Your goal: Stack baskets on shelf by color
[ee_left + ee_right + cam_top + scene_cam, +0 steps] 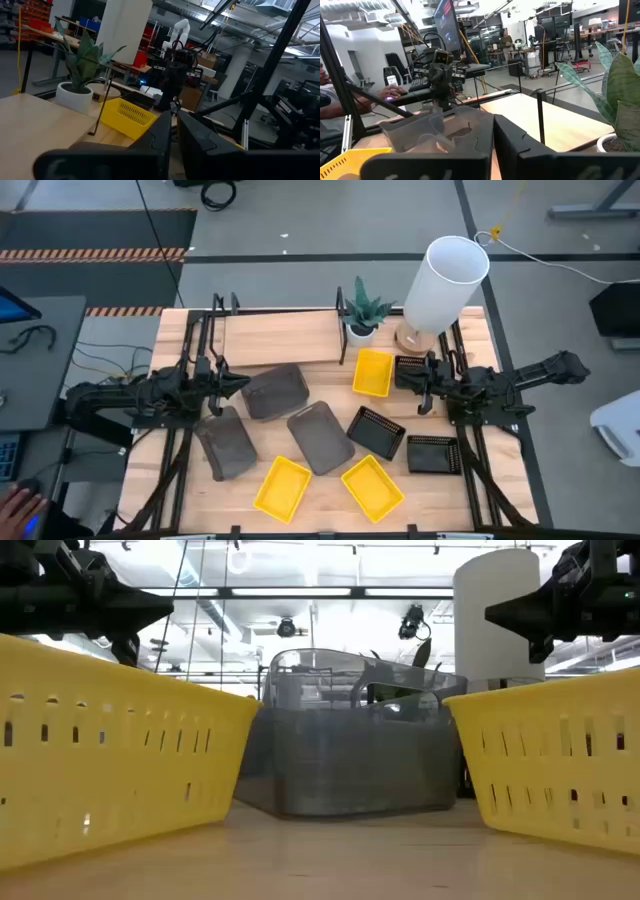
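In the high view, three dark grey baskets (275,391) (228,443) (320,437) lie flat on the tabletop at centre-left. Yellow baskets (373,372) (283,485) (372,486) and black mesh baskets (378,431) (432,453) (410,368) rest at centre and right. The shelf (285,336) runs along the far edge, its board bare. My left gripper (243,384) hovers shut by the left edge of the farthest grey basket. My right gripper (402,376) hovers shut over a black mesh basket, next to the far yellow one. The low view shows both grippers (150,612) (500,615) raised above the baskets.
A potted plant (365,315) stands at the shelf's right end frame, with a tall white cylinder on a wooden base (445,280) beside it at the far right corner. A person's hand (18,505) shows off the table's near left corner.
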Available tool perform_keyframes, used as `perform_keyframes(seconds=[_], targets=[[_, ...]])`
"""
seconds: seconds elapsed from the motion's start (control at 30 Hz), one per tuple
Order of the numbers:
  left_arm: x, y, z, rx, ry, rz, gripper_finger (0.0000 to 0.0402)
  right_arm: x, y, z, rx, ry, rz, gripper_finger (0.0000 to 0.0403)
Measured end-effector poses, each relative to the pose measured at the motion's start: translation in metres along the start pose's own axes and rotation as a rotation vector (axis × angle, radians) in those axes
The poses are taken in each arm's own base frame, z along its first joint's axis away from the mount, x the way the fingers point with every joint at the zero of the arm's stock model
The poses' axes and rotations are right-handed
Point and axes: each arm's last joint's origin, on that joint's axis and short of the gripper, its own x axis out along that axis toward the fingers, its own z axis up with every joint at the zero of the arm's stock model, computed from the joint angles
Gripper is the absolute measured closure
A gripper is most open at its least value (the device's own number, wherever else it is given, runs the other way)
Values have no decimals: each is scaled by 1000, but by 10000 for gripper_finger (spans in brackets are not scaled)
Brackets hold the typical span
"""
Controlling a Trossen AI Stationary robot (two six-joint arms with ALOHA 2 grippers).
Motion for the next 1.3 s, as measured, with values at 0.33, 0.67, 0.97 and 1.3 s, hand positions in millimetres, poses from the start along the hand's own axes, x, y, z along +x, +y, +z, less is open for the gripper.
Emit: perform_keyframes(seconds=[0.33, 0.67, 0.97, 1.3], targets=[[0, 0, 0, 0, 0, 0, 371, 0, 0, 0, 0, -1, 0, 384], [0, 0, 0, 0, 0, 0, 363, 0, 0, 0, 0, 0, -1, 384], [0, 0, 0, 0, 0, 0, 374, 0, 0, 0, 1, 0, 0, 384], [0, 0, 0, 0, 0, 0, 365, 0, 0, 0, 1, 0, 0, 384]])
